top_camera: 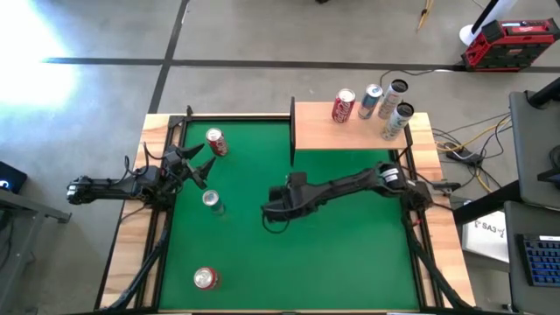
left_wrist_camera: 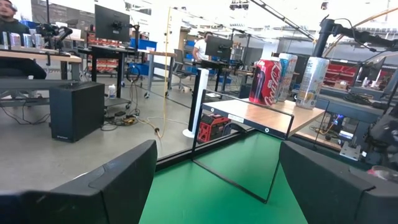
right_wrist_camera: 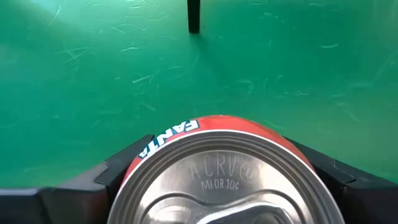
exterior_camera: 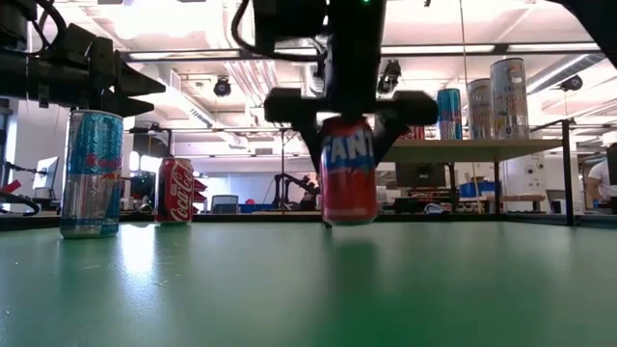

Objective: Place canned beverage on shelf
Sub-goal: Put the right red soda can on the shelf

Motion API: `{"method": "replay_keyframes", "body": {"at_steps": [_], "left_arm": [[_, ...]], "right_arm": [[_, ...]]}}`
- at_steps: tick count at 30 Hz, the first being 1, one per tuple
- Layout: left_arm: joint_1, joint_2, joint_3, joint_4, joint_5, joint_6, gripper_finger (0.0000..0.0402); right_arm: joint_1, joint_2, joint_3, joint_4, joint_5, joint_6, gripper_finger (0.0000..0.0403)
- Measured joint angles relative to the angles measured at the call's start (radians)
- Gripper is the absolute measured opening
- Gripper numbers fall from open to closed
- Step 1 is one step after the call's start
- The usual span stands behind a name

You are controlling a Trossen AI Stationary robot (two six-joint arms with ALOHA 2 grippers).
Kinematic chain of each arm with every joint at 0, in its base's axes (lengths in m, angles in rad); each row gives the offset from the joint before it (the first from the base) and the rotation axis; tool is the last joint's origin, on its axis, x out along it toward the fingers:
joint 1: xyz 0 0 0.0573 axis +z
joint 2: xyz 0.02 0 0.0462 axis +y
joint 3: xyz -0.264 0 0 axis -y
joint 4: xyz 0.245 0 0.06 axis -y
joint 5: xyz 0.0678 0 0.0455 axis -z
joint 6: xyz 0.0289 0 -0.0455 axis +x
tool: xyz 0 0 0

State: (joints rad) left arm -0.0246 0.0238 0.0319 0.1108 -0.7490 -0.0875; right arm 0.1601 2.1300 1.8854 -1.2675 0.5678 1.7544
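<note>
Now | right gripper [exterior_camera: 349, 135] clamped on Fanta can [exterior_camera: 348, 172], upright, at or just above green felt [top_camera: 350, 254] mid-table | left gripper [top_camera: 194, 164] fingers apart, empty, waiting at left edge | shelf [top_camera: 324, 133] beyond holds four cans [top_camera: 372, 107] | left: lift, carry, place; three loose cans [top_camera: 213, 202] remain

Reads "FANTA" in white on the red can [right_wrist_camera: 217, 180] between the right jaws; on its silver lid, faint stamped letters, something like "FACRVGS" over "MI OR 10c", not sure. Low view shows the same can [exterior_camera: 348, 169] with "FANT" visible. Reads "Coca-Cola" in white script on a red can [exterior_camera: 175, 191] standing on the desk. Same script on a red can [left_wrist_camera: 265, 82] on the shelf [left_wrist_camera: 273, 115], only partly legible.
</note>
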Motion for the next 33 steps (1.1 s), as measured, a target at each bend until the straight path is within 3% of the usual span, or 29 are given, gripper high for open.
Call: {"method": "replay_keyframes", "body": {"at_steps": [14, 20, 27, 33], "left_arm": [[0.0, 0.0, 0.0, 0.0, 0.0, 0.0, 0.0324], [0.0, 0.0, 0.0, 0.0, 0.0, 0.0, 0.0324], [0.0, 0.0, 0.0, 0.0, 0.0, 0.0, 0.0324], [0.0, 0.0, 0.0, 0.0, 0.0, 0.0, 0.0324]], "right_arm": [[-0.067, -0.059, -0.154, 0.12, 0.025, -0.042, 0.0286], [-0.073, -0.127, -0.267, 0.243, 0.047, -0.1, 0.0287], [-0.074, -0.219, -0.427, 0.336, 0.072, -0.113, 0.0317], [-0.074, -0.28, -0.543, 0.396, 0.095, -0.114, 0.0303]]}}
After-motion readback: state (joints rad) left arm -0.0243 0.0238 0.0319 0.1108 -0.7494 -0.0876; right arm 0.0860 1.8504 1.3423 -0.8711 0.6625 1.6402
